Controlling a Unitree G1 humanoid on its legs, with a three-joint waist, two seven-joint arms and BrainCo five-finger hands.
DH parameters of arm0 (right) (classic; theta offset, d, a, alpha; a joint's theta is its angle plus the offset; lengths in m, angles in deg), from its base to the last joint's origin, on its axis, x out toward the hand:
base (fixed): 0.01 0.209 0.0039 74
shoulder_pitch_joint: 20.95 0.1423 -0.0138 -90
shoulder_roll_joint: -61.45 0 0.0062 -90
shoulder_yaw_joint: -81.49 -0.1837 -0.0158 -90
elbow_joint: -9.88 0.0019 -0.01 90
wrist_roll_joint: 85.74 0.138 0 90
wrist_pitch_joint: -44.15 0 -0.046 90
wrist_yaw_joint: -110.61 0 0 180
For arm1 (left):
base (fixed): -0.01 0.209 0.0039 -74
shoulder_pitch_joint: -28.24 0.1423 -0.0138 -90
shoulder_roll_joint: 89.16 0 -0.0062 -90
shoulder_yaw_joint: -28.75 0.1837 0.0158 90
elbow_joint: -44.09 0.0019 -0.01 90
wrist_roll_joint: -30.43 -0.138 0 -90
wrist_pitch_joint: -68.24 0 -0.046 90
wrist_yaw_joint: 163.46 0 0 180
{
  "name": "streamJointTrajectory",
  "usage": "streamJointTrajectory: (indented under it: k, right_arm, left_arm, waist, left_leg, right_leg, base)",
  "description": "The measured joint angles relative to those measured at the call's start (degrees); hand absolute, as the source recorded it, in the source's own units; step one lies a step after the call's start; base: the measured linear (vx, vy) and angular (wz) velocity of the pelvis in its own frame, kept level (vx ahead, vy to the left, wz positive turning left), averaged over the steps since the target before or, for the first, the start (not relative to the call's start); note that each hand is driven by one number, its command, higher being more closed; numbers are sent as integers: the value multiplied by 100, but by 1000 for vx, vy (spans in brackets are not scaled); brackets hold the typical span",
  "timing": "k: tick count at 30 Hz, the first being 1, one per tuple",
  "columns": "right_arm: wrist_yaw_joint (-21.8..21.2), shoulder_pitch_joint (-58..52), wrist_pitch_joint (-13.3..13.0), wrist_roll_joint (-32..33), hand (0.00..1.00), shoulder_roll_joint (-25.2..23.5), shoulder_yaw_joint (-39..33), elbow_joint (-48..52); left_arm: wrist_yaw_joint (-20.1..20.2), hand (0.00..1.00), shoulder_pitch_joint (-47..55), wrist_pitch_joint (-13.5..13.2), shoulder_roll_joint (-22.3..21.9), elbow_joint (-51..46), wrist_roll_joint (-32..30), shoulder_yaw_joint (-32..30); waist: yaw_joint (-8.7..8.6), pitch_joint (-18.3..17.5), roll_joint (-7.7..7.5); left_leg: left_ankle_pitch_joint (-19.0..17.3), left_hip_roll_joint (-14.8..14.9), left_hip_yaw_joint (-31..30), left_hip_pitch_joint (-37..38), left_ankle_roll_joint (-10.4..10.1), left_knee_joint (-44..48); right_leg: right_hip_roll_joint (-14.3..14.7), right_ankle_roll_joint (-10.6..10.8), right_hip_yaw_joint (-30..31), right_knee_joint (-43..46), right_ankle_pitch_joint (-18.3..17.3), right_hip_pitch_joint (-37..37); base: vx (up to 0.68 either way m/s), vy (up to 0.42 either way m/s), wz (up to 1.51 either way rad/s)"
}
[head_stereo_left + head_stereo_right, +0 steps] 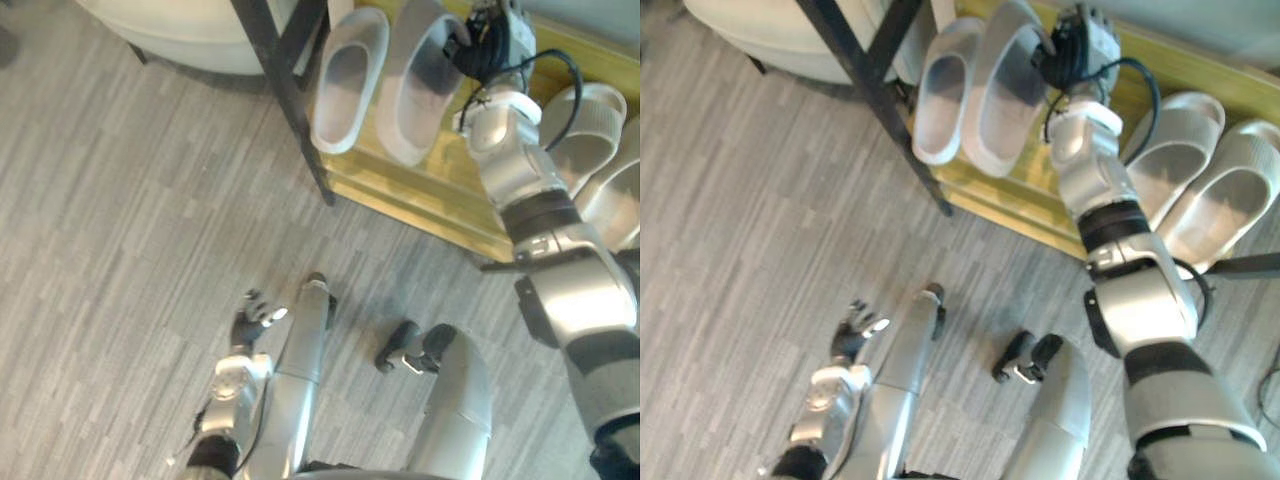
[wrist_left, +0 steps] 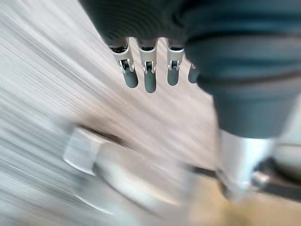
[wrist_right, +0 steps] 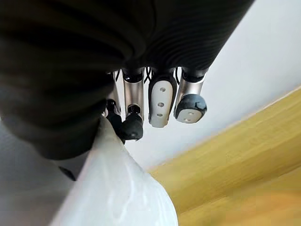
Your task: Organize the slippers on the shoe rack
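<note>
Up on the shoe rack's wooden shelf (image 1: 1040,205), the right hand (image 1: 1077,45) reaches in from above with its fingers (image 3: 160,101) curled, pinching the rim of the second slipper (image 1: 1005,100). That slipper stands tilted on the shelf, close to the first slipper (image 1: 945,95), which leans the same way just beside the rack's black leg (image 1: 880,90). Farther along the shelf to the robot's right, well apart from these two, another pair of slippers (image 1: 1175,150) lies side by side with the openings up. The left hand (image 1: 850,338) hangs low over the grey plank floor (image 1: 740,200), fingers (image 2: 149,75) straight and relaxed, holding nothing.
</note>
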Motion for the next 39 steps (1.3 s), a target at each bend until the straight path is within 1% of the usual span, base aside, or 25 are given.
streamJointTrajectory:
  k: [1,2,3,4,5,8,11,13,14,17,18,20,21,22,23,24,25,26,29,31,35,37,39]
  right_arm:
    - [3,0,30,-10,100,62,-21,-100]
    - [2,7,79,-26,100,90,-18,-281]
    - [30,7,74,-37,100,70,-14,-326]
    - [33,18,69,-186,100,45,24,-369]
    - [35,16,59,-201,100,43,50,-381]
    - [85,17,66,-371,100,87,37,-392]
    - [200,25,69,-430,100,146,34,-391]
    - [311,22,130,-608,100,129,33,-398]
    - [324,23,138,-636,100,129,32,-398]
    - [531,17,277,-644,100,125,-15,-397]
    - [561,16,316,-644,0,125,-20,-397]
    - [587,5,378,-643,0,124,-34,-397]
    - [642,-47,413,-643,0,119,-93,-397]
    - [654,-63,423,-643,0,112,-134,-397]
    - [698,-113,465,-630,0,80,-276,-397]
    - [752,-175,464,-604,0,67,-333,-396]
    - [756,-187,463,-603,0,57,-366,-396]
    - [791,-210,464,-456,0,6,-483,-392]
    - [862,-219,446,-123,0,-75,-573,-354]
    - [921,-251,441,-12,0,-160,-733,-313]
    - [946,-392,392,117,0,-232,-764,-87]
    - [959,-535,382,176,0,-387,-921,216]
    - [985,-655,342,294,0,-415,-927,477]
  left_arm:
    - [3,0,-27,86,13,119,-3,19]
    - [31,0,-46,167,57,165,-4,174]
    - [32,0,-51,175,62,161,-4,232]
    - [22,0,-80,169,46,161,-5,285]
    - [20,0,-86,161,39,158,-11,327]
    - [16,0,-86,114,45,166,-16,328]
    - [16,0,-87,94,55,220,-17,387]
    - [14,0,-99,93,54,227,-16,428]
    - [13,0,-101,94,52,232,-16,430]
    - [-37,0,-136,96,33,300,-16,459]
    - [-82,0,-155,98,31,330,-15,489]
    - [-104,0,-166,100,8,353,-13,547]
    - [-135,0,-171,99,-42,365,-13,548]
    - [-151,0,-174,100,-54,366,-13,550]
    - [-219,0,-186,99,-87,367,-13,554]
    - [-227,0,-196,98,-97,368,-11,577]
    - [-229,0,-199,99,-98,368,-11,590]
    - [-233,0,-204,94,-107,366,-11,607]
    - [-240,0,-206,93,-106,366,-10,604]
    - [-240,0,-207,92,-106,365,-10,604]
    - [-243,0,-206,87,-104,364,-7,598]
    - [-247,0,-206,88,-87,368,-8,595]
    - [-249,0,-205,85,-83,367,-7,589]
  waist:
    - [-5,51,-38]
    - [18,75,-57]
    - [21,78,-53]
    - [55,87,-41]
    - [79,96,-18]
    - [87,93,-14]
    - [83,71,28]
    - [89,60,50]
    - [91,56,57]
    - [103,29,108]
    - [114,17,131]
    - [134,-11,184]
    - [174,-49,254]
    - [184,-58,269]
    - [215,-85,319]
    - [237,-116,359]
    - [240,-122,368]
    - [245,-140,395]
    - [245,-142,397]
    - [247,-142,397]
    - [256,-142,397]
    - [256,-143,397]
    - [260,-143,397]
  left_leg:
    - [8,-10,-76,-95,-18,50]
    - [31,-30,-91,-179,-55,59]
    - [45,-33,-63,-216,-61,65]
    - [55,-38,5,-234,-47,78]
    - [49,-37,19,-233,-32,86]
    - [38,-16,26,-243,-1,75]
    - [77,-5,63,-303,35,30]
    - [90,-5,63,-323,32,8]
    - [91,-6,63,-324,31,7]
    - [91,-5,71,-324,30,0]
    - [91,-6,72,-324,31,-2]
    - [91,-9,72,-327,31,-4]
    - [91,-9,72,-328,32,-7]
    - [91,-10,72,-328,32,-9]
    - [91,-9,73,-328,32,-15]
    - [92,-9,71,-328,30,-21]
    - [93,-8,71,-328,29,-25]
    - [100,-5,72,-320,17,-34]
    - [133,5,71,-304,-37,-57]
    - [156,8,72,-293,-30,-83]
    - [162,30,82,-258,-38,-95]
    - [166,58,116,-168,-35,-139]
    - [176,64,126,-108,-31,-191]
  right_leg:
    - [-5,-35,-84,20,-20,-12]
    - [-32,-41,-99,64,-28,-84]
    - [-70,-45,-87,102,-32,-130]
    - [-111,-52,-33,156,-38,-187]
    - [-113,-65,-16,166,-45,-193]
    - [-112,-86,-25,166,-59,-199]
    - [-126,-88,-19,166,-58,-273]
    - [-131,-89,-26,166,-58,-299]
    - [-131,-89,-27,166,-58,-299]
    - [-135,-93,-27,165,-60,-300]
    - [-136,-101,-27,165,-64,-300]
    - [-139,-120,-30,165,-74,-300]
    - [-141,-122,-32,164,-75,-300]
    - [-141,-122,-33,164,-75,-300]
    - [-143,-137,-37,164,-82,-300]
    - [-143,-144,-43,164,-86,-300]
    - [-143,-144,-44,164,-86,-300]
    - [-142,-144,-45,163,-86,-300]
    - [-132,-145,-44,159,-86,-300]
    - [-125,-149,-44,144,-84,-299]
    - [-111,-155,-38,135,-81,-280]
    - [-94,-158,-15,102,-79,-221]
    - [-91,-184,-19,64,-65,-172]
  base:
    - [-35,28,24]
    - [-24,31,20]
    - [-29,63,14]
    - [-20,48,4]
    - [-32,71,0]
    - [-26,48,1]
    - [-29,57,4]
    - [-9,49,4]
    - [-3,50,2]
    - [-5,60,1]
    - [-9,70,1]
    - [-10,54,2]
    - [-9,49,1]
    - [-11,72,1]
    - [-8,55,2]
    - [-9,65,1]
    - [-7,60,1]
    - [-4,39,0]
    - [-8,53,0]
    - [-11,42,0]
    - [-14,54,-3]
    - [-18,57,-5]
    - [-21,47,-2]
